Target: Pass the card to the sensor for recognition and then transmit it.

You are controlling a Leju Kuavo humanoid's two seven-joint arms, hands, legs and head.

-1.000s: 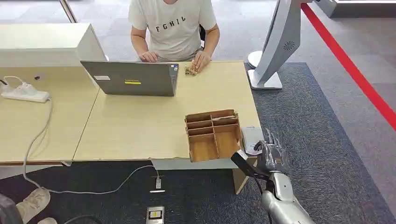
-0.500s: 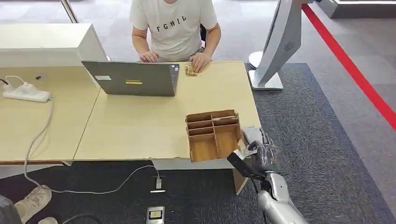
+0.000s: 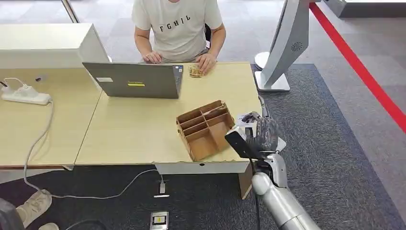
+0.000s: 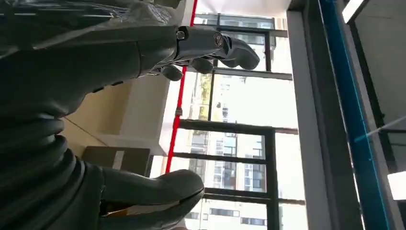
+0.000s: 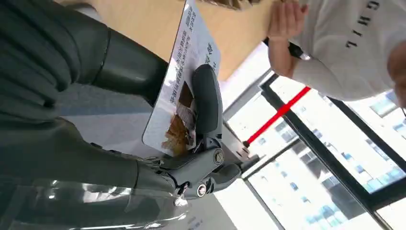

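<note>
Card [image 5: 184,81] pinched between thumb and fingers [image 5: 207,103] of right hand [image 3: 261,134], beside wooden organizer [image 3: 205,128].

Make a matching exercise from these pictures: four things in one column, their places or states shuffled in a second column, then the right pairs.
Things:
1. White printed card
2. Brown wooden divided tray
3. Grey open laptop
4. White power strip

Places or states:
A. Lying on the far left of the light wooden table, with a cable attached
B. Held in the right robot hand
C. Standing in front of the seated person in the white T-shirt
D. Resting skewed near the table's front right corner

Pairs: 1-B, 2-D, 3-C, 4-A
</note>
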